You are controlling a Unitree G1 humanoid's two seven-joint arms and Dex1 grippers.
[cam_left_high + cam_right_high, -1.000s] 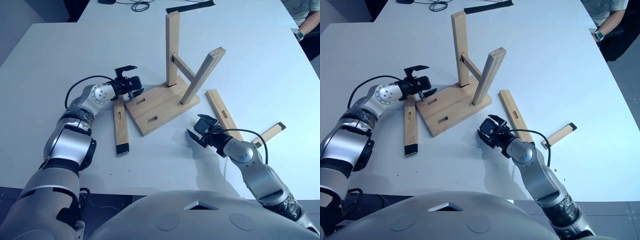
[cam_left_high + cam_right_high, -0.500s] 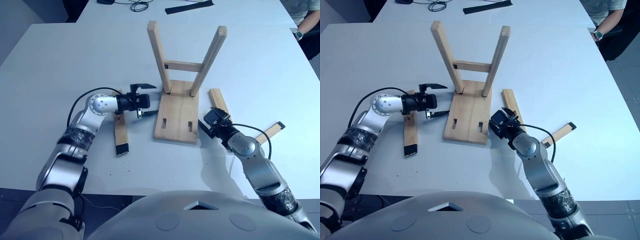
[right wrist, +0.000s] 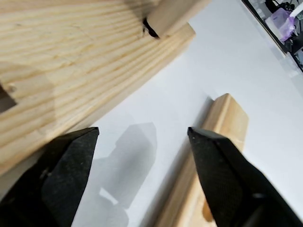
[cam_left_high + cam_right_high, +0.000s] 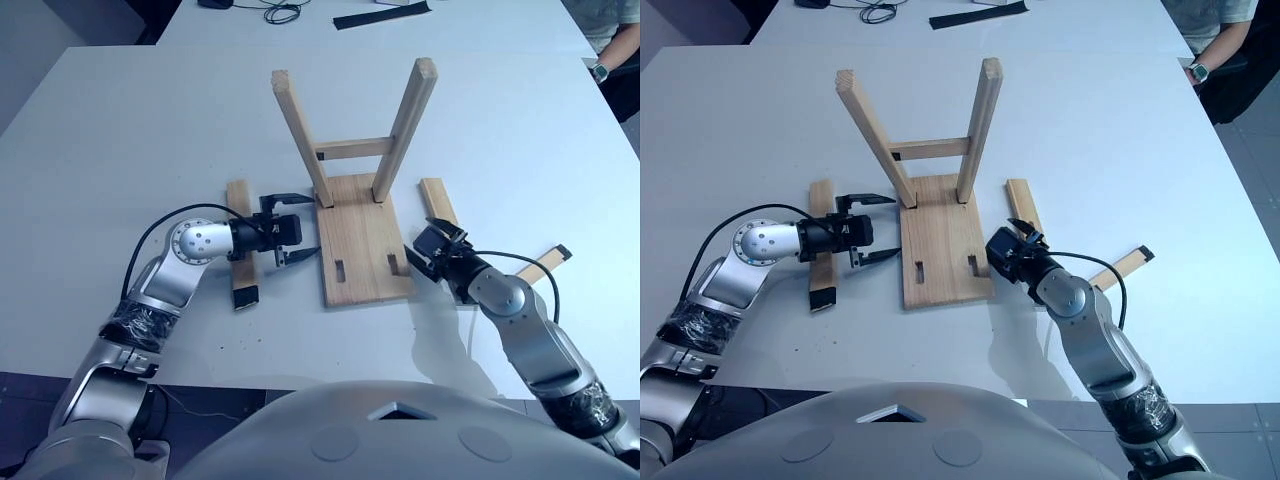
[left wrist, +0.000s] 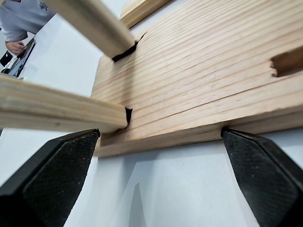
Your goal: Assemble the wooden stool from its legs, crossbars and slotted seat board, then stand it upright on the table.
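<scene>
Covering middle of loose leg (image 4: 238, 196): left gripper (image 4: 315, 224) wrist, jaws apart.

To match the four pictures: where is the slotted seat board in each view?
Left eye view: seat board lying flat at the centre.
Right eye view: seat board centre too.
Left wrist view: seat board close up, beyond the fingers.
Right wrist view: seat board corner, close up.
Shared landmark: upright legs in its slots.

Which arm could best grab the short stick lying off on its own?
Right, probably. The short stick lies on the robot's right side, close to the right gripper, which is open. The left gripper sits on the other side of the seat board and would have to reach across it.
</scene>
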